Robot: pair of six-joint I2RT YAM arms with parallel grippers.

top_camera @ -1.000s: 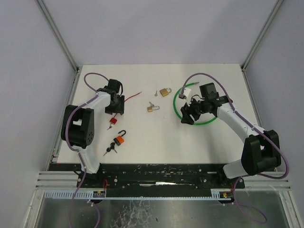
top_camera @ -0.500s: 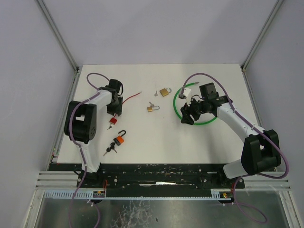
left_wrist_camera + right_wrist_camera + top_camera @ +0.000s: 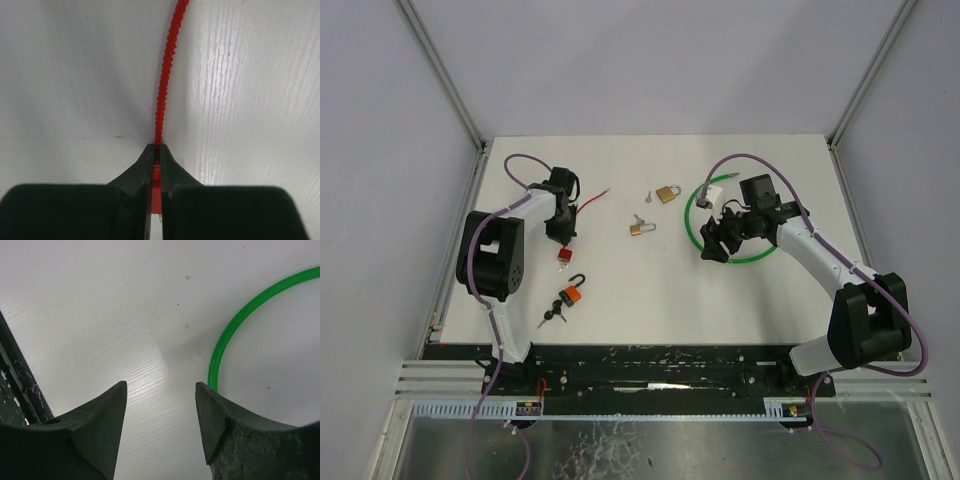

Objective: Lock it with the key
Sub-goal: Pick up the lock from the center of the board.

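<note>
Orange padlock (image 3: pixel 570 295), shackle open, lies on the white counter (image 3: pixel 650 300) nearest the arm bases, with dark keys (image 3: pixel 552 316) at its near-left side. Just beyond it sits a red padlock (image 3: pixel 563 256), and the left end effector (image 3: pixel 156 150) next to it is clamped shut on the red cord (image 3: pixel 165 75) that runs away toward the far right. Farther off lie a brass padlock (image 3: pixel 640 229) and a second brass padlock (image 3: pixel 667 193), while the right end effector (image 3: pixel 160 390) hangs with jaws apart, holding nothing, beside the near-left edge of a green ring (image 3: pixel 220 350).
</note>
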